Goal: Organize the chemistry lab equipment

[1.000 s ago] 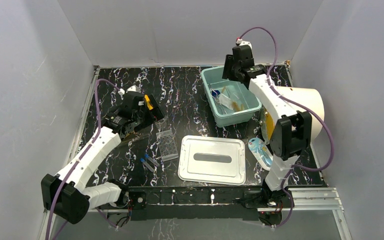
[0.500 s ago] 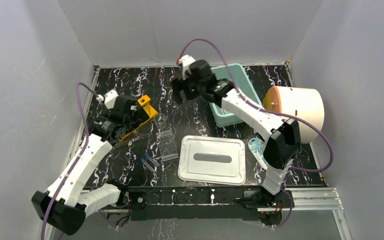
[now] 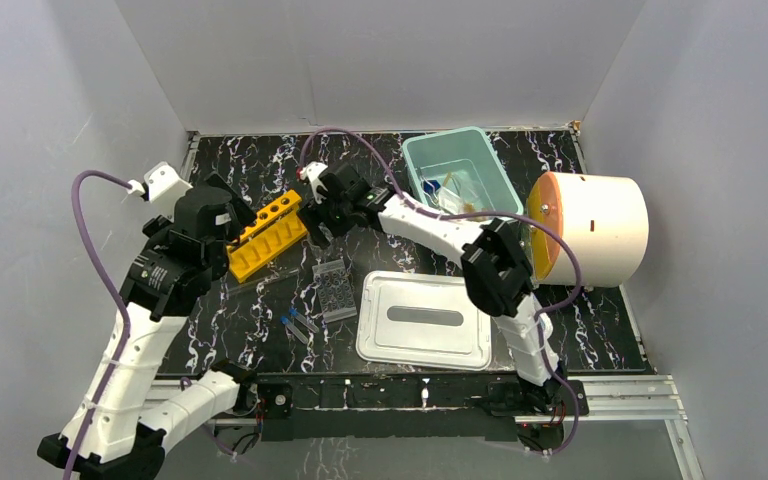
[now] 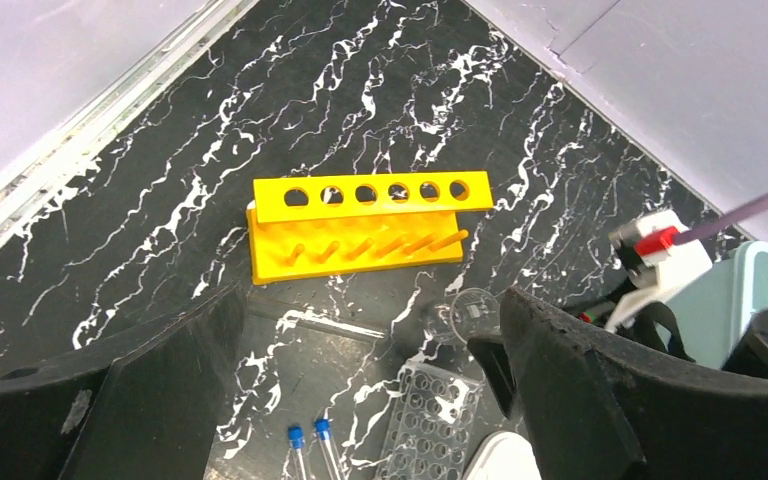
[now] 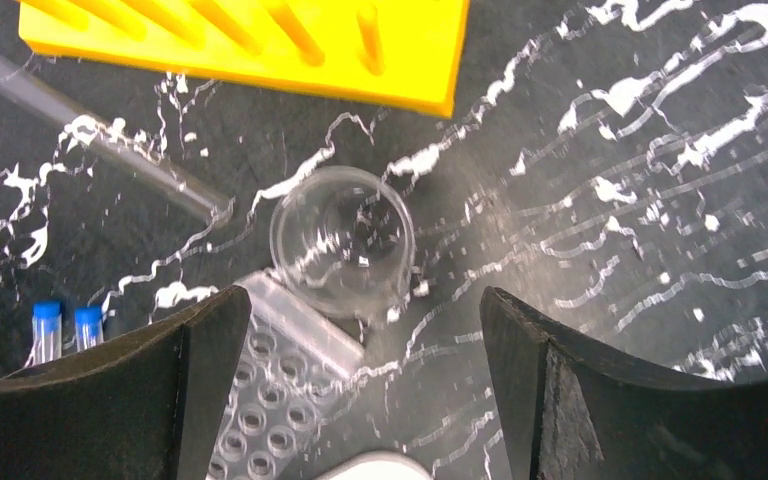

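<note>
The yellow test-tube rack (image 3: 268,235) (image 4: 365,225) stands upright on the black table. A clear beaker (image 5: 340,240) (image 4: 470,312) stands just right of it, touching the clear well plate (image 3: 335,290) (image 5: 270,420). Two blue-capped tubes (image 3: 298,325) (image 4: 305,450) lie near the plate. My left gripper (image 3: 215,215) (image 4: 370,390) hovers open left of the rack, holding nothing. My right gripper (image 3: 320,215) (image 5: 365,390) hangs open above the beaker and plate, empty. The teal bin (image 3: 415,165) holds amber tubing and other small items.
A clear glass rod (image 5: 90,135) lies in front of the rack. A white lid (image 3: 425,318) sits at front centre. A big orange-and-white drum (image 3: 590,228) lies at the right wall. Grey walls enclose the table on three sides.
My right arm swung from the teal bin leftward to above the beaker, and its jaws opened. My left arm pulled back and up to the left, uncovering the rack.
</note>
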`<state>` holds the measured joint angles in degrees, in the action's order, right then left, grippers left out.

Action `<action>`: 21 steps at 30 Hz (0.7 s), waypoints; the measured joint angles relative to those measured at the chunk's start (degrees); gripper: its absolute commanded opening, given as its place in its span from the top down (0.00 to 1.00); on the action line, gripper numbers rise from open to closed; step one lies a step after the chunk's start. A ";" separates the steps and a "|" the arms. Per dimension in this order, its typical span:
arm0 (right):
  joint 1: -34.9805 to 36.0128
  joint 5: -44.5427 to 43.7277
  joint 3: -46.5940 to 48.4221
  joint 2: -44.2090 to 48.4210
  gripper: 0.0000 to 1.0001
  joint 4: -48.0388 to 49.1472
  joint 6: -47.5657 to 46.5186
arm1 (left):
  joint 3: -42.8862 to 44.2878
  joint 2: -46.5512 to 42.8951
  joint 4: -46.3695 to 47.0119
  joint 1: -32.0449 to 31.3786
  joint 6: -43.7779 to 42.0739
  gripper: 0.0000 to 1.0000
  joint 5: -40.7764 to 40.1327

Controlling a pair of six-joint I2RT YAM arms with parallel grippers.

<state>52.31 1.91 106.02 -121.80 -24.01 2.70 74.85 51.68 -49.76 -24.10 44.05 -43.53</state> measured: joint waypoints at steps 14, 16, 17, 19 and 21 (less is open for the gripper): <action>2.10 -0.72 15.41 -11.08 0.02 -5.11 -0.61 | -0.13 1.42 0.46 0.00 -3.19 0.02 -0.46; 2.10 -1.64 18.29 -13.14 0.02 -6.88 -0.70 | -0.20 1.40 0.44 0.00 -3.15 0.02 -0.48; 2.08 -2.01 19.85 -14.36 0.04 -7.63 -0.83 | -0.22 1.38 0.42 0.00 -3.13 0.02 -0.46; 2.08 -2.43 21.29 -15.98 0.06 -8.90 -1.05 | -0.22 1.36 0.44 0.00 -2.97 0.02 -0.44; 2.08 -2.97 21.38 -16.76 0.13 -10.01 -1.29 | -0.22 1.38 0.44 0.00 -2.91 0.02 -0.39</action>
<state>54.39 -1.06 127.39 -138.56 -34.02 1.41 74.63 53.06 -49.32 -24.10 41.15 -43.92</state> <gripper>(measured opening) 0.947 0.983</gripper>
